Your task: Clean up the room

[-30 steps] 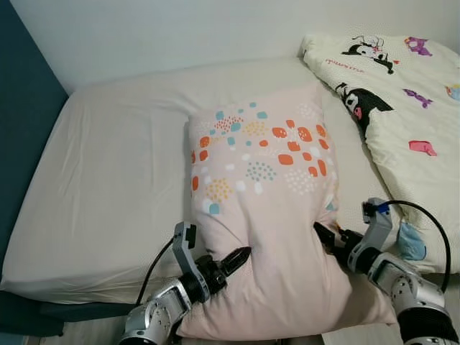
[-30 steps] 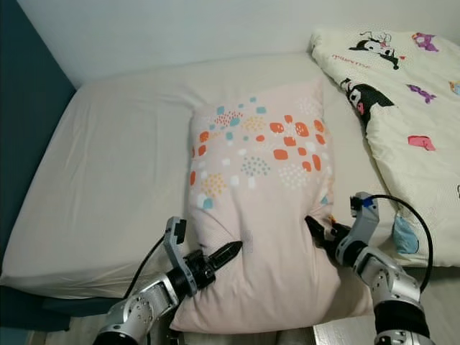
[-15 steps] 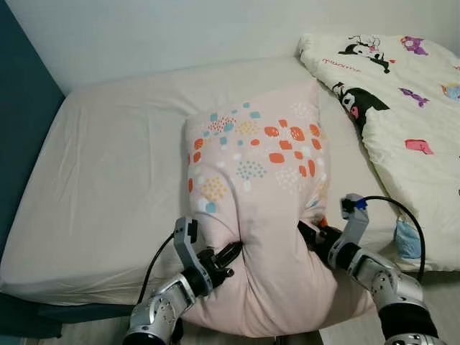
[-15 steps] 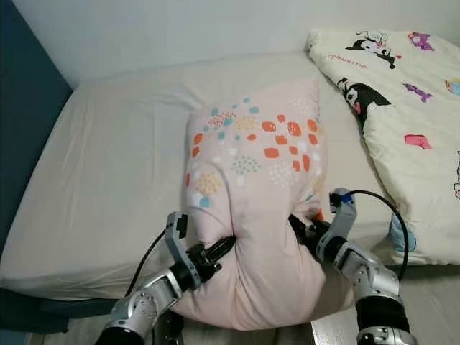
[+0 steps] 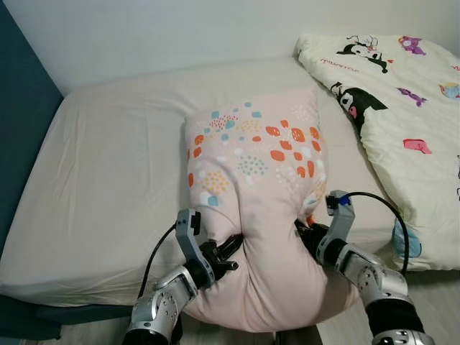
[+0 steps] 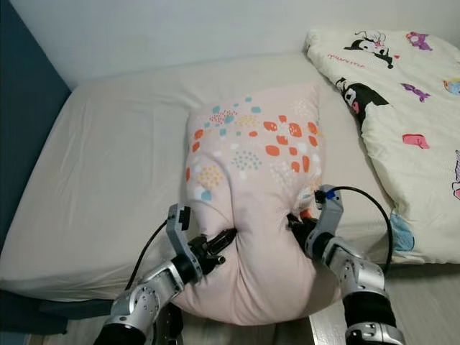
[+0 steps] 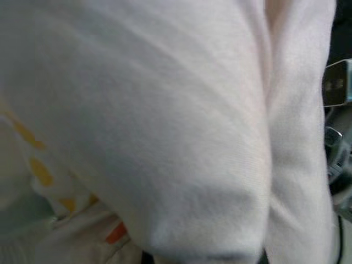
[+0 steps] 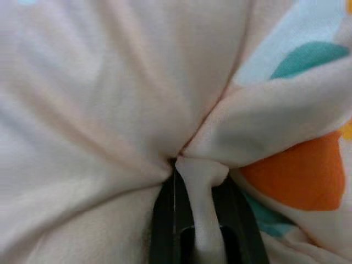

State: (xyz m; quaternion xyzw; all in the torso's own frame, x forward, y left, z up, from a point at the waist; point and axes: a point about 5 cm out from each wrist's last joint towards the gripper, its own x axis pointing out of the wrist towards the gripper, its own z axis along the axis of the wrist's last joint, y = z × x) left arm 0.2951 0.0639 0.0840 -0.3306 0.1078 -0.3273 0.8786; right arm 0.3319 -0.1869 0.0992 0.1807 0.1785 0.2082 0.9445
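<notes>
Pale pink and soft, the large fabric pillow with orange, teal and yellow dotted patches lies lengthwise on the cream-sheeted mattress, its near end hanging past the bed's front edge. That near end is squeezed narrow between the two grippers: the left gripper presses into the pillow's left flank, and the right gripper pushes into the right flank, directly opposite. The cloth bulges out below and above the pinched waist.

To the right, a cream quilted blanket printed with black-and-white cartoon characters, purple and pink figures covers the far corner of the bed, just beside the pillow's upper right corner. A short line of red lettering runs near its top edge, too small to read.

In the right wrist view, a fold of pink cloth is caught between the black fingers, which stand close together with only the pinched fabric between them. The left gripper's fingertips are buried in the pillow's side; the left wrist view is blurred pink cloth, and I cannot tell whether those fingers grip the fabric or merely press on it.

A dark blue wall panel borders the bed on the left.
</notes>
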